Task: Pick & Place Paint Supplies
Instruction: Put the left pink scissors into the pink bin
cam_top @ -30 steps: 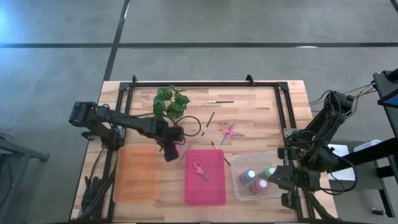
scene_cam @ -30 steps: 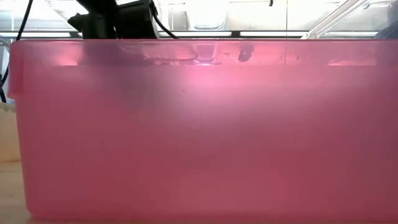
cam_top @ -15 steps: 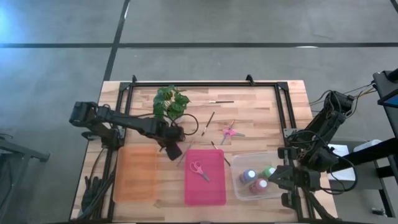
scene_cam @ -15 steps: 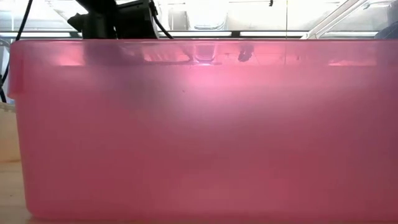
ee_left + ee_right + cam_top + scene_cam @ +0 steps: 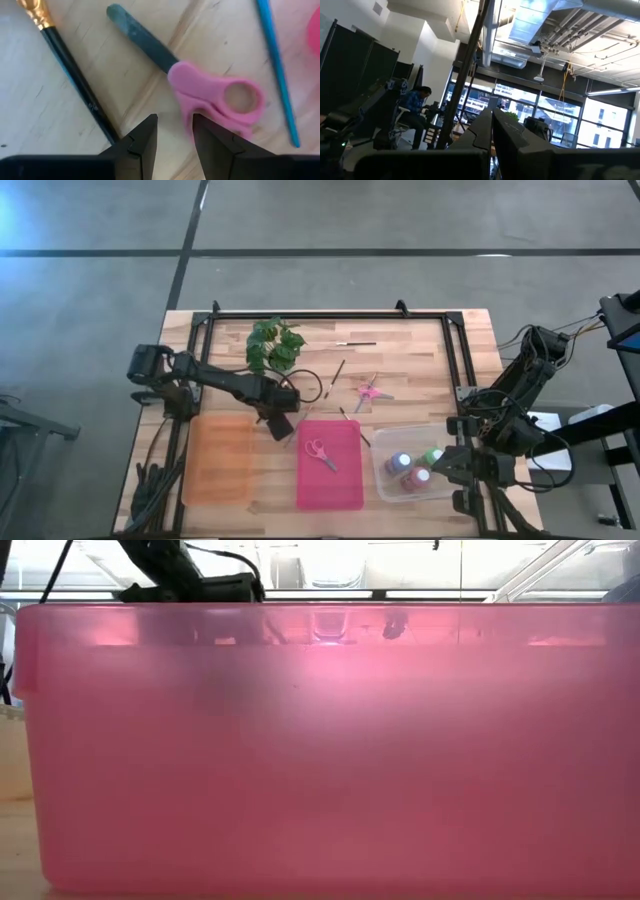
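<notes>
In the left wrist view, a pink-handled pair of scissors (image 5: 215,95) lies flat on the wood between a dark brush with a gold ferrule (image 5: 75,75) and a thin blue brush (image 5: 277,75). My left gripper (image 5: 175,135) points down over them, open by a narrow gap, with the pink handle just beside one finger. In the high view my left gripper (image 5: 277,420) hides this pair. Another pair of scissors (image 5: 368,392) lies on the table and one more (image 5: 318,452) lies in the pink bin (image 5: 345,485). My right gripper (image 5: 491,130) is shut, raised at the table's right edge.
A clear bin (image 5: 385,480) at the near right holds three paint bottles (image 5: 415,478). An orange tray (image 5: 218,460) sits left of the pink bin. A leafy plant (image 5: 274,345) stands at the far left. Loose brushes (image 5: 338,372) lie mid-table. The pink bin's wall (image 5: 320,740) fills the low view.
My left gripper has sunk toward the table beside the pink bin and has rolled a little about its own pointing line. Nothing on the table has moved.
</notes>
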Robot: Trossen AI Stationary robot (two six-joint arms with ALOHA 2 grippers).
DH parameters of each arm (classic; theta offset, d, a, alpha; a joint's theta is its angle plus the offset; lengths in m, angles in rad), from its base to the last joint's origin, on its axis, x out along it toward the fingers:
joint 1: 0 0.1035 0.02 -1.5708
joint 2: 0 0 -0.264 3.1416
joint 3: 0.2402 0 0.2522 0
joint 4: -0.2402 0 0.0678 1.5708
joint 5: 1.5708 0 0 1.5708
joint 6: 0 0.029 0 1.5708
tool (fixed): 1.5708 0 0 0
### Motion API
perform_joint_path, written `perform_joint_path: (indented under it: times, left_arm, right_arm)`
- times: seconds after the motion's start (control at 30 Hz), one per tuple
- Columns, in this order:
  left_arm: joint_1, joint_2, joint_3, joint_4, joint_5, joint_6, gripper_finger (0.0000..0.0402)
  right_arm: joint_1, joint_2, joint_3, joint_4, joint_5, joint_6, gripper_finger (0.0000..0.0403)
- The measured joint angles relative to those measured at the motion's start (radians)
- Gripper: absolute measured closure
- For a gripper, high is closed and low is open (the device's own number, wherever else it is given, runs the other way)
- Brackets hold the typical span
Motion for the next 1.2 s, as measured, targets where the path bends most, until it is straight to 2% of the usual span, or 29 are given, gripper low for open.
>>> perform_joint_path:
  times: [0.33,0.5,0.73,0.97,1.2]
  left_arm:
    - [0.0,0.018,-0.004,0.031,0.001,-0.004,0.0283]
    - [0.0,0.064,0.007,0.018,-0.003,-0.004,0.0324]
    - [0.0,0.065,0.018,0.01,-0.006,-0.008,0.0392]
    - [0.0,0.07,0.054,-0.029,-0.009,-0.003,0.0395]
    - [-0.001,0.073,0.117,-0.103,-0.056,0.036,0.0397]
  right_arm:
    - [0.0,0.0,0.0,0.0,0.0,0.003,0.0394]
    - [0.0,0.0,0.0,0.0,0.0,0.002,0.0394]
    - [0.0,0.0,0.0,0.0,0.0,0.001,0.0394]
    - [0.0,0.0,0.0,0.0,0.0,0.003,0.0394]
    - [0.008,0.0,0.0,-0.001,0.0,0.0,0.0394]
